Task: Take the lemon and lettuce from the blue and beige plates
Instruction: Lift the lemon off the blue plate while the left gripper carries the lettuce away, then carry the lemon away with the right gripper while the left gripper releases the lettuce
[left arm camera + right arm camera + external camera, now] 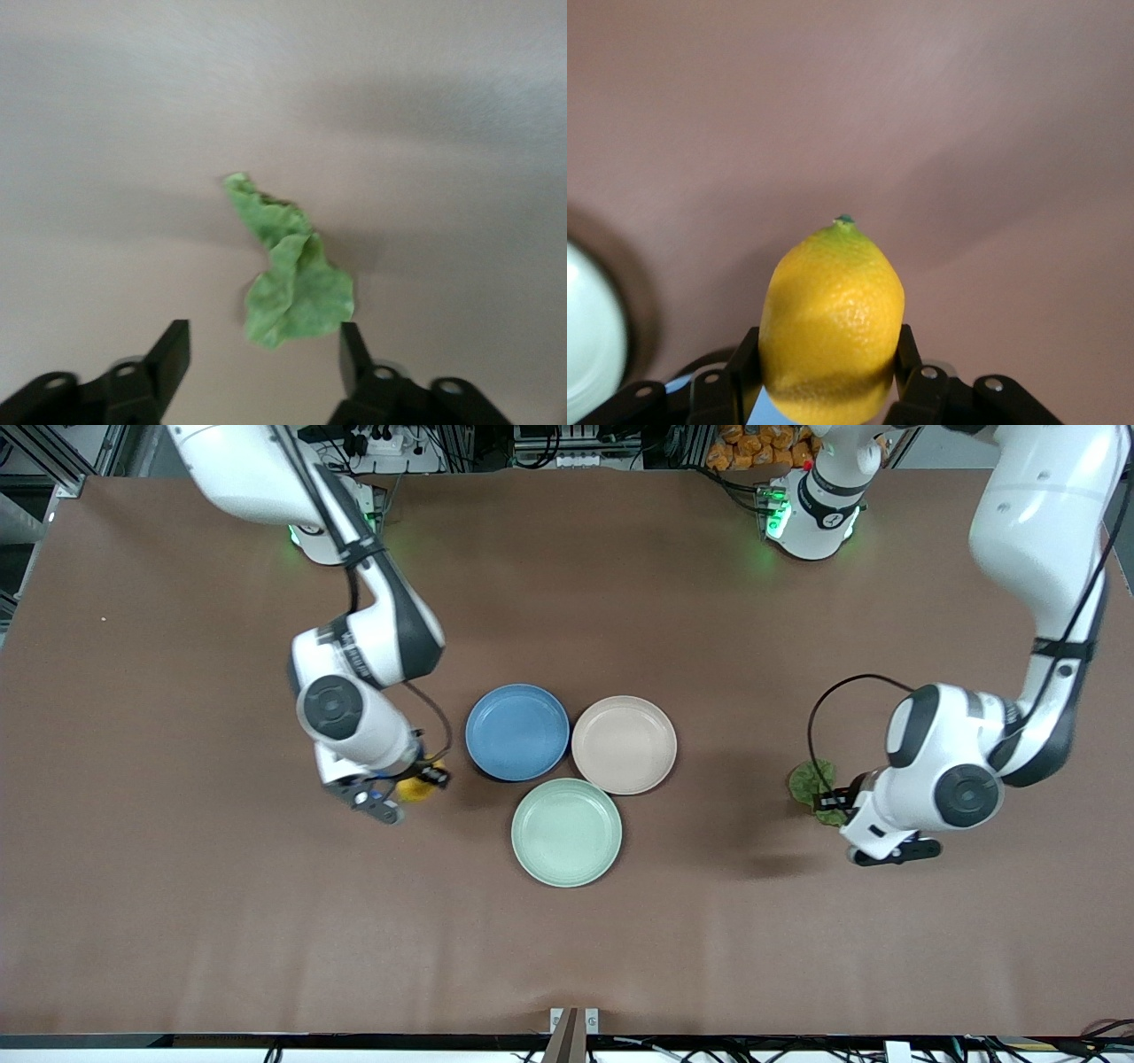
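Note:
The blue plate (517, 732) and the beige plate (624, 744) sit side by side mid-table, both empty. My right gripper (412, 786) is over the bare table beside the blue plate, toward the right arm's end, shut on the yellow lemon (415, 789). In the right wrist view the lemon (833, 310) fills the space between the fingers of the gripper (828, 363). The green lettuce (810, 780) lies on the table toward the left arm's end. My left gripper (831, 804) is over it, open. In the left wrist view the lettuce (297, 279) lies just past the gripper (263, 354).
An empty mint-green plate (566, 832) lies nearer the front camera, touching the other two plates; its rim also shows in the right wrist view (586, 341). The brown table (177, 903) is bare around the plates.

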Action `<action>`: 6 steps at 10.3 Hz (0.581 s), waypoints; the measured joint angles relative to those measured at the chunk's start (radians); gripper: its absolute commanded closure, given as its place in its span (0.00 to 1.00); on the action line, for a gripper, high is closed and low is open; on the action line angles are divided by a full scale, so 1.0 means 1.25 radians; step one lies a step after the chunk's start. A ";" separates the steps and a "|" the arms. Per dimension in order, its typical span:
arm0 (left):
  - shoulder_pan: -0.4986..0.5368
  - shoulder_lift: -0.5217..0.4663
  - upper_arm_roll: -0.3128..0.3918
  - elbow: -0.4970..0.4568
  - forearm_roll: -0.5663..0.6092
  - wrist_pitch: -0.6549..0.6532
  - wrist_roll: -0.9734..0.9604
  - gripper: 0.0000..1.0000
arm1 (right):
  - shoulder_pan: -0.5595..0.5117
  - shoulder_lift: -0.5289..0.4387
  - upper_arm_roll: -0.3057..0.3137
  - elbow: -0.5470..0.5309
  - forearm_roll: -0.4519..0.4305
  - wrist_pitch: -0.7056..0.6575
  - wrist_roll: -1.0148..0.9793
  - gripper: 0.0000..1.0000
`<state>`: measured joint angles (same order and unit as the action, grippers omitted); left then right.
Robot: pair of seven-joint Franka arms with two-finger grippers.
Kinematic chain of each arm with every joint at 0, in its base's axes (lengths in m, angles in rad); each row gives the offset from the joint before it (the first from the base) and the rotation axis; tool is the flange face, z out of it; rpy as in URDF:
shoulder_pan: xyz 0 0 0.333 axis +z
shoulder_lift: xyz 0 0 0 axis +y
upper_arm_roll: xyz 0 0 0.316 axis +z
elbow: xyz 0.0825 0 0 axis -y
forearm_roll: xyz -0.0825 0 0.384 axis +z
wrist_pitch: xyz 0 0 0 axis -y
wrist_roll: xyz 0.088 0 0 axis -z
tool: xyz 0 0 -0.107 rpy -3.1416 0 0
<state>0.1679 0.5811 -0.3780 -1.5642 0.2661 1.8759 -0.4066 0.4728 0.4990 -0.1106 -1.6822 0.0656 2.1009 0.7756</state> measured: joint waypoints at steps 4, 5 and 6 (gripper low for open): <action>-0.001 -0.197 -0.041 0.020 0.000 -0.114 0.002 0.00 | -0.081 -0.019 -0.004 -0.011 -0.051 -0.050 -0.204 1.00; -0.001 -0.231 -0.055 0.020 0.000 -0.126 0.002 0.00 | -0.102 -0.030 -0.004 -0.022 -0.053 -0.050 -0.262 1.00; -0.001 -0.259 -0.070 0.019 0.000 -0.133 0.002 0.00 | -0.121 -0.040 -0.005 -0.032 -0.053 -0.050 -0.314 1.00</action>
<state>0.1664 0.2567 -0.4661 -1.5400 0.2661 1.7101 -0.4042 0.3216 0.4484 -0.1163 -1.7223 -0.0005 2.0380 0.3830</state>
